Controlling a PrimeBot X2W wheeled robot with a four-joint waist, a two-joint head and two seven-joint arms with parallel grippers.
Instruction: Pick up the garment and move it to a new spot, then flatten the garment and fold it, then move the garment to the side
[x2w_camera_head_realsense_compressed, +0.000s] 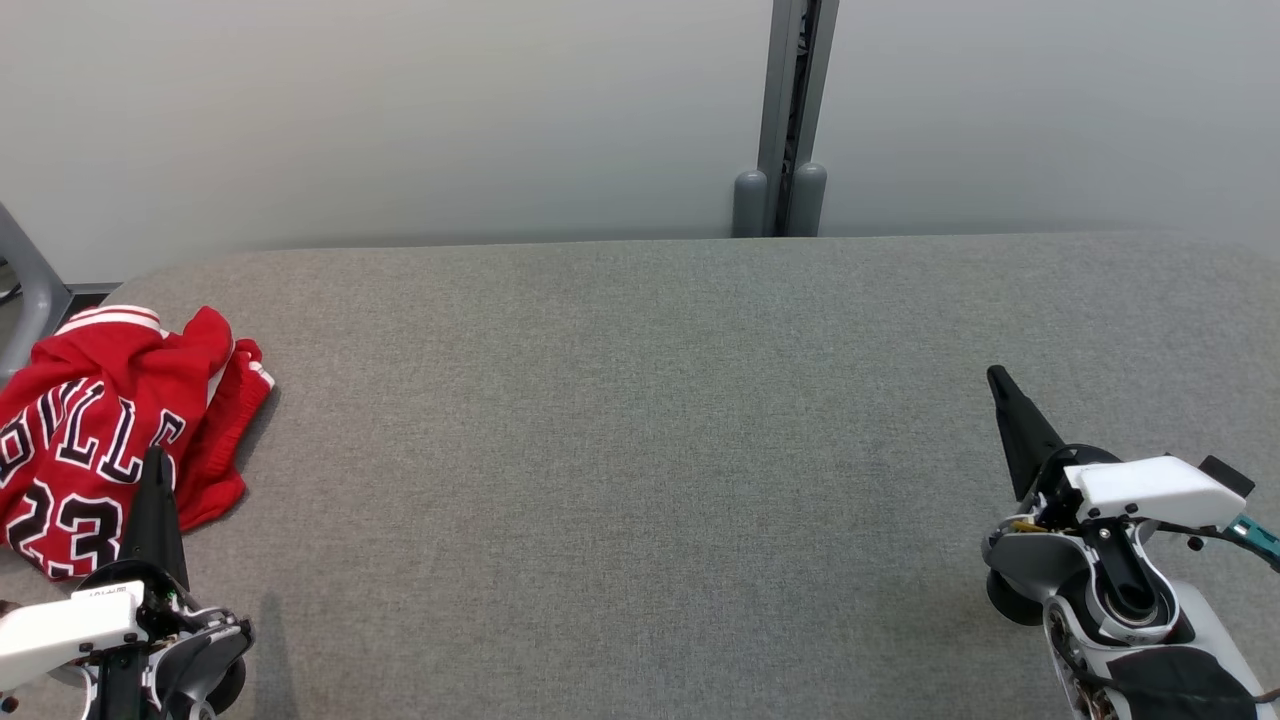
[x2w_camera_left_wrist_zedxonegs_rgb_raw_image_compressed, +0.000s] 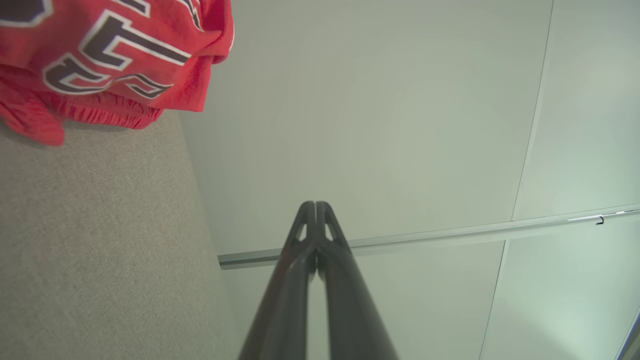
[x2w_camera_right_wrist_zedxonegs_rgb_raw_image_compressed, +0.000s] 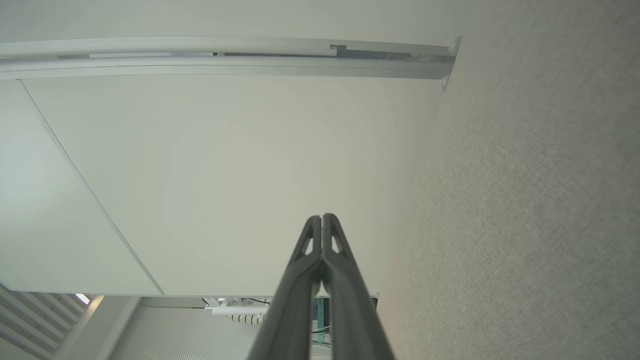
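The garment (x2w_camera_head_realsense_compressed: 100, 430) is a red basketball jersey with black and white lettering and the number 23. It lies crumpled at the far left of the grey fabric table (x2w_camera_head_realsense_compressed: 640, 450), its edge also visible in the left wrist view as the garment (x2w_camera_left_wrist_zedxonegs_rgb_raw_image_compressed: 115, 55). My left gripper (x2w_camera_head_realsense_compressed: 155, 460) is shut and empty, its dark fingers standing in front of the jersey's lower right part. In its own wrist view the left gripper (x2w_camera_left_wrist_zedxonegs_rgb_raw_image_compressed: 316, 205) has both fingers pressed together. My right gripper (x2w_camera_head_realsense_compressed: 995, 375) is shut and empty at the right of the table, far from the jersey, and appears closed as the right gripper (x2w_camera_right_wrist_zedxonegs_rgb_raw_image_compressed: 321, 217).
A pale wall stands behind the table with a grey vertical post (x2w_camera_head_realsense_compressed: 785, 120) at its middle. A grey frame piece (x2w_camera_head_realsense_compressed: 30, 275) shows at the far left edge.
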